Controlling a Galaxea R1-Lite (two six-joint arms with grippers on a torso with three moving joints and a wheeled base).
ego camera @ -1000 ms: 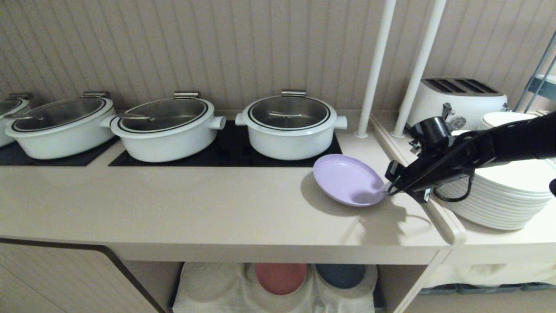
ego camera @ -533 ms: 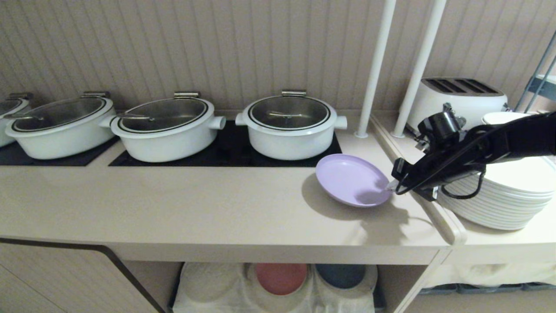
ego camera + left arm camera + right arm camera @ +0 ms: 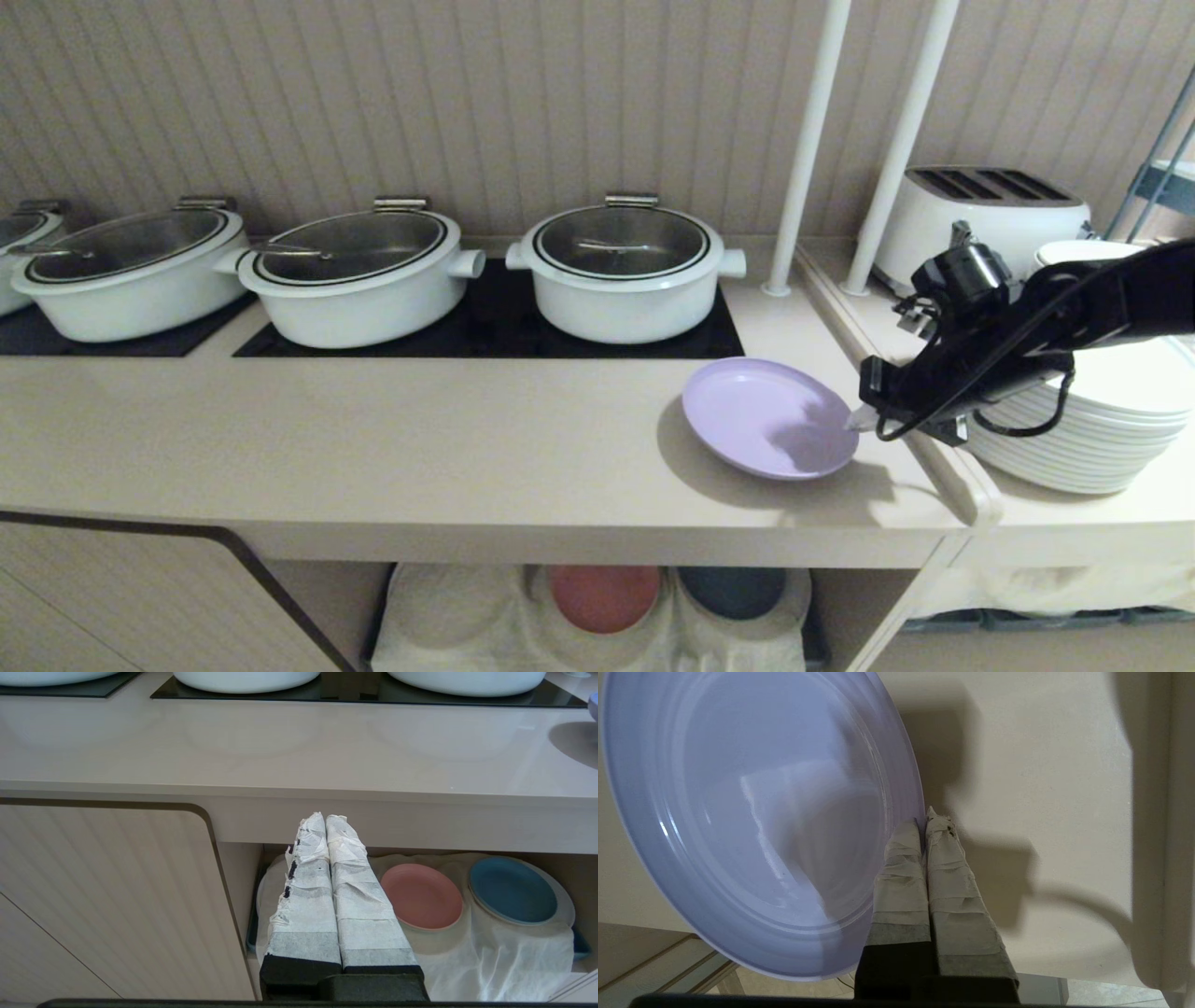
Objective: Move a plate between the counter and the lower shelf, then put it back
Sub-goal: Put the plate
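The lilac plate (image 3: 761, 415) hangs tilted just above the right end of the counter (image 3: 373, 439), casting a shadow on it. My right gripper (image 3: 854, 420) is shut on its right rim; in the right wrist view the taped fingers (image 3: 901, 868) pinch the edge of the plate (image 3: 752, 812) at the right gripper (image 3: 925, 823). The lower shelf (image 3: 448, 616) opens under the counter, lined with white cloth. My left gripper (image 3: 325, 817) is shut and empty, parked low in front of the lower shelf (image 3: 514, 961).
White lidded pots (image 3: 624, 271) stand on black cooktop panels behind the plate. A stack of big white plates (image 3: 1083, 429), a toaster (image 3: 990, 219) and two white poles (image 3: 805, 149) are on the right. A pink plate (image 3: 420, 896) and a blue plate (image 3: 511, 889) lie in the shelf.
My right gripper has carried the lilac plate away from the pots, toward the counter's front edge and slightly to the right. The left arm has not moved.
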